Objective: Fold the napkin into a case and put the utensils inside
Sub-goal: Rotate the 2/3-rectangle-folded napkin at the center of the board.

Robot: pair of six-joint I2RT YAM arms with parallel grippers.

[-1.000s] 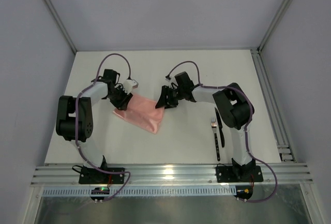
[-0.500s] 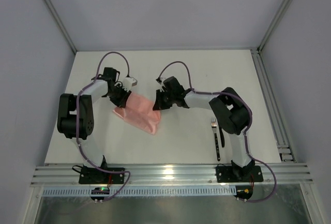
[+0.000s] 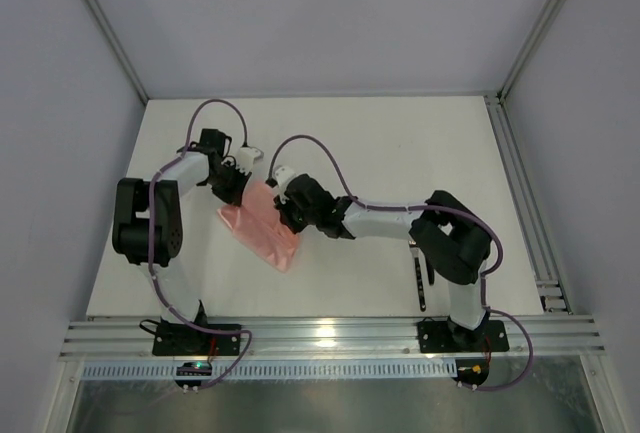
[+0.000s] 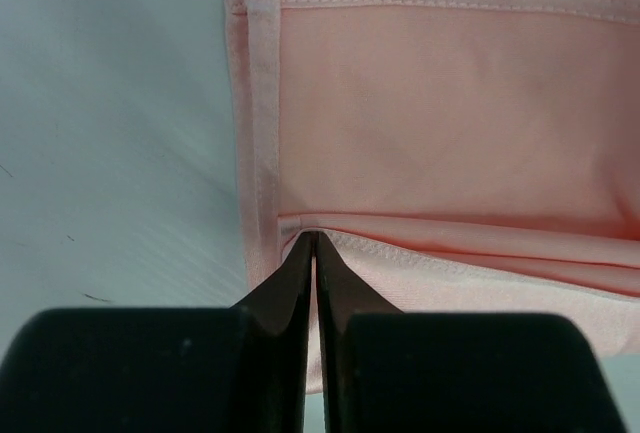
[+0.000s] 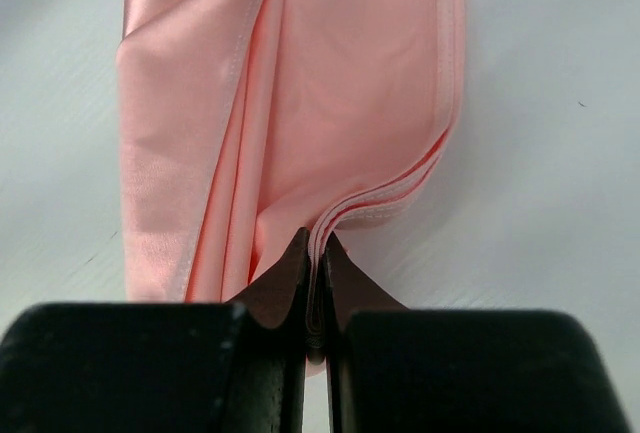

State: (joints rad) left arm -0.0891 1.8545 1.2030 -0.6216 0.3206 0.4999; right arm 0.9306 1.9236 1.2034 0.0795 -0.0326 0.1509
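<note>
The salmon-pink napkin point(image 3: 258, 225) lies folded in layers left of the table's middle. My left gripper point(image 3: 236, 185) is shut on its far left edge; the left wrist view shows the jaws pinching a thin layer of the napkin point(image 4: 440, 123). My right gripper point(image 3: 287, 215) is shut on several stacked hems at the napkin's right corner and holds them lifted over the cloth; the right wrist view shows the napkin point(image 5: 300, 103) bunched in long creases. The utensils point(image 3: 421, 278), dark and thin, lie at the front right, partly hidden by the right arm.
An aluminium rail point(image 3: 320, 338) runs along the table's near edge by the arm bases. A second rail point(image 3: 520, 193) runs down the right side. Grey walls close in the left, back and right.
My right gripper has moved left and nearer, carrying the napkin's right corner over the cloth, which is now narrower. The left gripper has stayed at the far left edge.
</note>
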